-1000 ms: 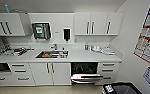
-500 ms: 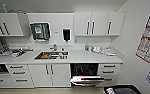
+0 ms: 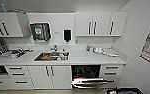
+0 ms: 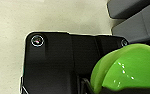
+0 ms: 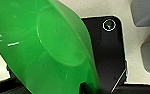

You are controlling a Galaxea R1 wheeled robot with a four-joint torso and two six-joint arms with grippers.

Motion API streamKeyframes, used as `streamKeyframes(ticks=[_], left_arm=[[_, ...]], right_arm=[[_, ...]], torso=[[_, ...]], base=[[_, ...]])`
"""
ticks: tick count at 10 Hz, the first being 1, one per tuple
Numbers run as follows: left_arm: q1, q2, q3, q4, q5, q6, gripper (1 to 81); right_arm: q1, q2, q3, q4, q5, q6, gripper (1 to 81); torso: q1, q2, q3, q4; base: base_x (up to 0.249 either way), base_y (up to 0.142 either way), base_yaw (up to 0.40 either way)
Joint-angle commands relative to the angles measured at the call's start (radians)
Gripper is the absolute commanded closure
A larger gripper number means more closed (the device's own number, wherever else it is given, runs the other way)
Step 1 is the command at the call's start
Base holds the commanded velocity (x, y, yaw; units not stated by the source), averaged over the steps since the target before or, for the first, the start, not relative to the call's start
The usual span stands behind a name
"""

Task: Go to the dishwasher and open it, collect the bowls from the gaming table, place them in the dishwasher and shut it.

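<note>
Dishwasher [image 3: 86, 75]: built in under the white countertop [image 3: 91, 58], its door [image 3: 89, 82] folded down and open, the dark racked interior exposed; white drawers [image 3: 111, 73] stand just beside it on one side and white cabinet doors [image 3: 50, 76] on the other. Sink [image 3: 51, 56]: set into the countertop above and to the side of the dishwasher, over the cabinet doors, with a tap [image 3: 54, 47] behind it. Wall cabinets [image 3: 101, 24]: white, with dark handles, hung above the dishwasher. Dark dispenser [image 3: 67, 35] and paper-towel holder [image 3: 40, 31]: fixed to the wall above the sink. Small items [image 3: 99, 50]: grouped on the countertop above the dishwasher, too blurred to identify. Lime bowl [image 4: 126, 68]: bright lime plastic, glossy, seen large in the left wrist view against pale speckled floor [image 4: 53, 17]; it sits at the left gripper, but whether the fingers are clamped on it cannot be told. Green bowl [image 5: 46, 50]: wider, deeper green, its inside and round base showing, seen large and tilted in the right wrist view; whether the right gripper is clenched on it cannot be told.
</note>
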Motion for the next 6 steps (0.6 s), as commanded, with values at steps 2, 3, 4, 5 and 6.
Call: streamKeyframes(ticks=[2, 3, 4, 5, 6], left_arm=[[-0.054, -0.007, 0.004, 0.000, 0.037, -0.001, 81.1], [-0.054, -0.005, 0.004, 0.000, 0.037, -0.002, 81.1], [-0.054, -0.005, 0.004, 0.000, 0.037, -0.001, 81.1], [-0.054, -0.005, 0.004, 0.000, 0.037, -0.002, 81.1], [-0.054, -0.004, 0.004, 0.000, 0.037, -0.001, 81.1]], right_arm=[[0.047, 0.004, 0.005, -0.009, -0.039, -0.006, 81.1], [0.047, 0.003, 0.005, -0.009, -0.039, -0.006, 81.1], [0.046, 0.003, 0.005, -0.008, -0.037, -0.006, 81.1], [0.043, 0.001, 0.005, -0.008, -0.037, -0.006, 81.1], [0.044, 0.001, 0.005, -0.008, -0.037, -0.006, 81.1]], torso=[[0.000, 0.000, 0.000, 0.000], [0.000, 0.000, 0.000, 0.000], [0.000, 0.000, 0.000, 0.000], [0.000, 0.000, 0.000, 0.000], [0.000, 0.000, 0.000, 0.000]], base=[[0.087, 0.062, 0.000], [0.087, 0.062, 0.000], [0.086, 0.062, 0.000], [0.088, 0.062, 0.000], [0.090, 0.062, 0.000]])
